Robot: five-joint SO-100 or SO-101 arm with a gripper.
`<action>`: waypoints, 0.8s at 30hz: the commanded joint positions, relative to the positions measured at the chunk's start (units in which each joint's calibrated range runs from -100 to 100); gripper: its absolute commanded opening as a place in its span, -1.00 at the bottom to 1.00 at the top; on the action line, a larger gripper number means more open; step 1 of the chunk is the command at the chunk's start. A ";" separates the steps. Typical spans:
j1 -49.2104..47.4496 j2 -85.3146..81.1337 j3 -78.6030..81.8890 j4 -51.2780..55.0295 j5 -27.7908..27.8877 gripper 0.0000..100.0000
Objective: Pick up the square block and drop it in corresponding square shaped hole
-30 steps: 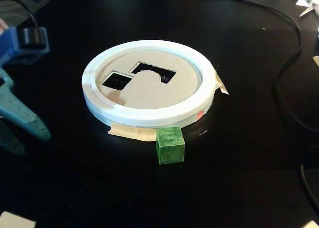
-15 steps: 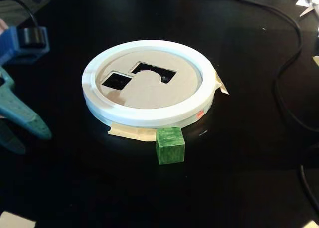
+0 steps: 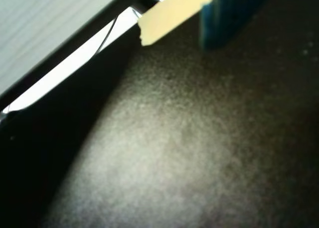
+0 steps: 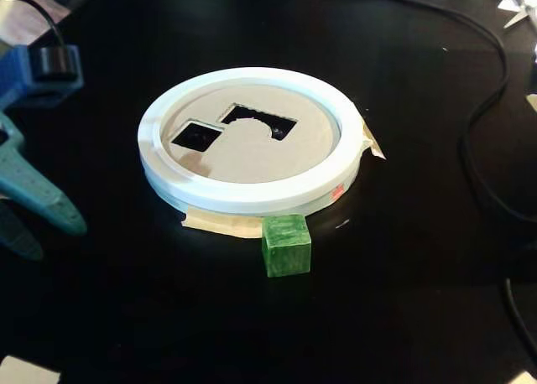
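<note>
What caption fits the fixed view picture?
Small green cube sits by white-rimmed tan round board; teal gripper waits at left.

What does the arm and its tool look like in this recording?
In the fixed view, the tool has teal plastic fingers dotted with small holes, tapering to points. Above them sits a blue body carrying a black block with a black cable looping off it. The wrist view shows only a blurred blue part of the tool.
</note>
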 commanded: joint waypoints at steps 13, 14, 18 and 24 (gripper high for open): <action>-1.18 -0.62 -0.74 -1.84 -0.20 0.62; -1.18 -0.62 -0.74 -1.84 -0.20 0.62; -1.18 -0.62 -0.92 -2.14 -0.20 0.62; -1.30 -0.62 -4.93 -4.55 -0.63 0.62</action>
